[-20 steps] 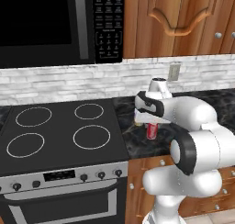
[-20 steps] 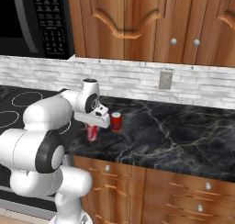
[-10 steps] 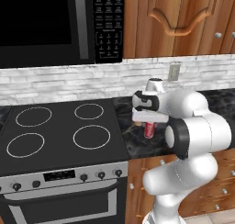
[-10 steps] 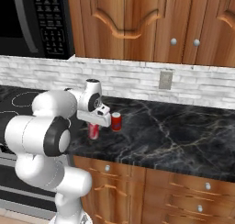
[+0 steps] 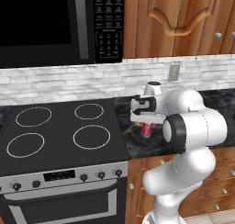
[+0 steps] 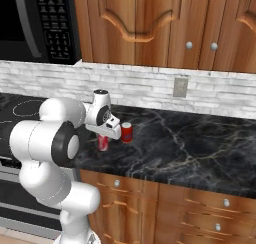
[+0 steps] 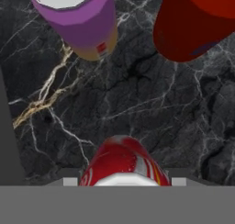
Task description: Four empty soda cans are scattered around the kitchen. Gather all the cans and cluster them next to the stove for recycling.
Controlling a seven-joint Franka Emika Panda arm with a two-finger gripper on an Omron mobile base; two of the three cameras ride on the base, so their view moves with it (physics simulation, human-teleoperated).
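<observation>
- Red soda can (image 5: 147,129) sits clamped between my fingers, my gripper (image 5: 146,125) closed on its sides just above the black marbled counter (image 6: 200,148), right of the stove (image 5: 59,136).
- From my hand view, the held can (image 7: 123,165) sits at the bottom, with the counter surface below it; whether its base already touches the stone, I cannot tell.
- Two more cans stand near: a pink-purple can (image 7: 75,21) with a yellowish band and a dark red can (image 7: 197,21), both upright and apart from the one I hold.
- From the right base view, a red can (image 6: 127,132) stands just beside my gripper (image 6: 104,138), on the side away from the stove.
- I judge this to be the setting-down step: the can is by the stove, so release comes next.
- Risk: if I let go while the can hangs above the stone or tilts, it may tip and roll into its neighbours, scattering the cluster.
- Risk: opening wide or lifting off at a slant could brush a finger against the nearby red can and knock it over, since empty cans are light.
- Risk: the spot lies close to the counter's front edge, so a rolling can could drop to the floor.
- A straight lowering, a gentle release and a vertical retreat seem safest.
</observation>
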